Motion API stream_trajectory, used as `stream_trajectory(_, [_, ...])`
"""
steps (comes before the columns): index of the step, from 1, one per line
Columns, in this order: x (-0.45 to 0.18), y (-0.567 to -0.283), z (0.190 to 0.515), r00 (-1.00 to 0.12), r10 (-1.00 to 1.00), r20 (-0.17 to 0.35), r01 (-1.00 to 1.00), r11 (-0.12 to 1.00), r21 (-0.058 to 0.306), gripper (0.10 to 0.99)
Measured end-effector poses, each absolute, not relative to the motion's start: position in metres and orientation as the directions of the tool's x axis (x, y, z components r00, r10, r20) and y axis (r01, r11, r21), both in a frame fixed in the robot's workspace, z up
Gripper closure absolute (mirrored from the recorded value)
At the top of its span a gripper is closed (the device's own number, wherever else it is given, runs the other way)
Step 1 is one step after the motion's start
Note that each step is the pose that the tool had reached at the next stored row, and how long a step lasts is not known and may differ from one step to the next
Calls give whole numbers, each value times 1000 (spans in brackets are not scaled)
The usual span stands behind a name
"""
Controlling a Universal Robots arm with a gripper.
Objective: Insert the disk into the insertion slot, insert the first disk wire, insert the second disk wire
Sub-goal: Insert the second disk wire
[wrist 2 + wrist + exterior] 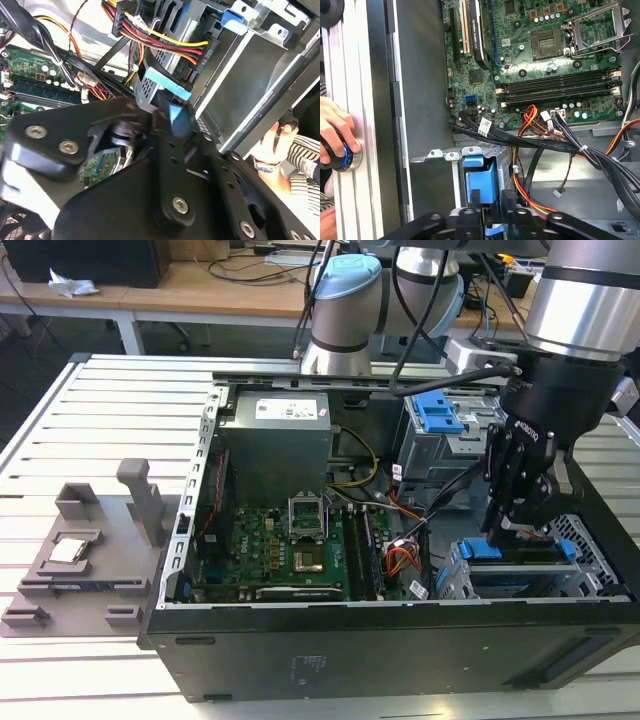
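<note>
Disk (510, 562) in cage (452, 582): rigid, dense, shock-sensitive; hold blue frame edges. Gripper (520, 528) at its rear; finger state unclear.

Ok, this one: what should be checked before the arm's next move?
1. End effector above the slot: ok.
2. Disk at the slot's mouth: ok, its blue carrier shows there.
3. Disk fully seated: cannot tell.
4. Cables off the disk's carrier: no, coloured wires run over it.
5. Hand outside the case: ok.
</note>
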State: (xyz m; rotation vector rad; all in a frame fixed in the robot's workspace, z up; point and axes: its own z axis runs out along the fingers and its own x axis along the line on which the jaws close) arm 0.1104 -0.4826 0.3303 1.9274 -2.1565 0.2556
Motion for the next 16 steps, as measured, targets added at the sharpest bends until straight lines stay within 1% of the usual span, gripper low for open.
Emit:
stream_trajectory(1, [110,-483,330,-103,-951,290,-993,116,28,749])
stream_trajectory(3, [110,-483,331,-103,-951,291,-993,116,28,749])
stream_trajectory(5, [110,-483,339,-103,-951,290,-993,116,28,749])
stream_trajectory(7, [111,-483,339,-103,-951,290,-993,116,28,749])
stream_trajectory(8, [118,-483,337,-100,-951,291,-993,116,38,749])
stream_trajectory(10, [125,-482,335,-98,-951,292,-992,116,44,749])
stream_trajectory(16, [125,-483,333,-98,-951,292,-992,116,45,749])
